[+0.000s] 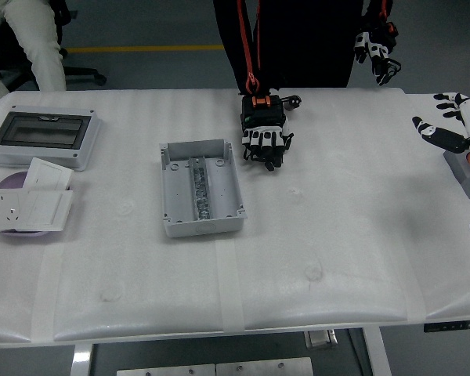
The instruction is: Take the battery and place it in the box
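Reaching in at the right edge of the frame, the robot's right hand (pixel 446 125) hung over the table (pixel 337 258) with fingers spread, holding nothing. A person's gloved hand (pixel 265 139) pressed down just right of the box (pixel 200 186), at upper centre. The battery was not visible, perhaps under that glove. The box looked empty. Pickup seemed not yet begun; next the hand would need to travel left toward the glove.

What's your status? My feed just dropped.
Right robot hand open, at right edge; left out of view. Battery not visible, box without it. Person's gloved hand on table beside box.
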Controlling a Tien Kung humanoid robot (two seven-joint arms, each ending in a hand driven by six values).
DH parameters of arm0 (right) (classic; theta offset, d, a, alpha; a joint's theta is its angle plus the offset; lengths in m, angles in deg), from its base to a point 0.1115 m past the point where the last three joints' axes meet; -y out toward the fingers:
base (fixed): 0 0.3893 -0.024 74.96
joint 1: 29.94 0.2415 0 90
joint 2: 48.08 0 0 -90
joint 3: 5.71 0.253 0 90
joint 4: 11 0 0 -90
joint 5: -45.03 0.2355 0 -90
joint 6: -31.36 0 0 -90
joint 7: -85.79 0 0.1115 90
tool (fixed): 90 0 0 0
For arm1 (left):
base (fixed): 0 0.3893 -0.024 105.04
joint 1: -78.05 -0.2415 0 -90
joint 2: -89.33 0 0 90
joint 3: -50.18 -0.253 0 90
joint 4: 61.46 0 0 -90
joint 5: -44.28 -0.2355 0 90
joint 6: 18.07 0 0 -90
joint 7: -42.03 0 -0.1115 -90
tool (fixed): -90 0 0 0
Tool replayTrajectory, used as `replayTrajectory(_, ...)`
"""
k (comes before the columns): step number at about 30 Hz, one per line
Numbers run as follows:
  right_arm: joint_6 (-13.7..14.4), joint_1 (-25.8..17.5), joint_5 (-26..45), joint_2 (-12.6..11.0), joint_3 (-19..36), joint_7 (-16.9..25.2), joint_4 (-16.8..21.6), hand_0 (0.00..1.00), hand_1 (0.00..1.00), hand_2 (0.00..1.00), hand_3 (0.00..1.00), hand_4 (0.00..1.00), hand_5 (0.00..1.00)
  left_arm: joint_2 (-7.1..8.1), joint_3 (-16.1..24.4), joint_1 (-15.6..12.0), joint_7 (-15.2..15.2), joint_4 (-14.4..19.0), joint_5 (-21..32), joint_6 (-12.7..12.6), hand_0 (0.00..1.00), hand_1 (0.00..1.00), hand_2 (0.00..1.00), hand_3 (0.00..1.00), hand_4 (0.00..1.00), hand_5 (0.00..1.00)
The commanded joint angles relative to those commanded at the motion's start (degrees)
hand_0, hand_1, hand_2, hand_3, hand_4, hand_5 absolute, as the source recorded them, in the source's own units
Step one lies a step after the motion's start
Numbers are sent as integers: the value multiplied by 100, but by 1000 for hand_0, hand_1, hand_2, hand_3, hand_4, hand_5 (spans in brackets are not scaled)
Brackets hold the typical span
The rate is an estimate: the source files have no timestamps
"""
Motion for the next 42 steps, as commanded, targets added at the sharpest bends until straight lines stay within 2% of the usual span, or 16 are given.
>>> replayTrajectory(14, -54, -1, -115, -13, -1, -68, -45, 846, 760, 810, 872, 772, 484, -5, 1, -13, 0, 5, -7, -4, 374, 548, 450, 393, 2, 2)
replayTrajectory(23, -38, -51, -145, -33, 214, -58, -24, 847, 761, 813, 870, 797, 505, 0, 17, -12, -6, 6, -22, -21, 375, 548, 450, 392, 2, 2)
replayTrajectory(34, 54, -232, -250, -60, 552, -197, -20, 848, 760, 813, 865, 808, 513, 4, -16, -20, -33, 9, 6, -49, 375, 550, 451, 392, 2, 2)
replayTrajectory(42, 52, -441, -147, -6, 498, -223, 87, 849, 760, 812, 865, 809, 515, 9, -39, -23, -48, 5, 29, -59, 376, 550, 451, 393, 2, 2)
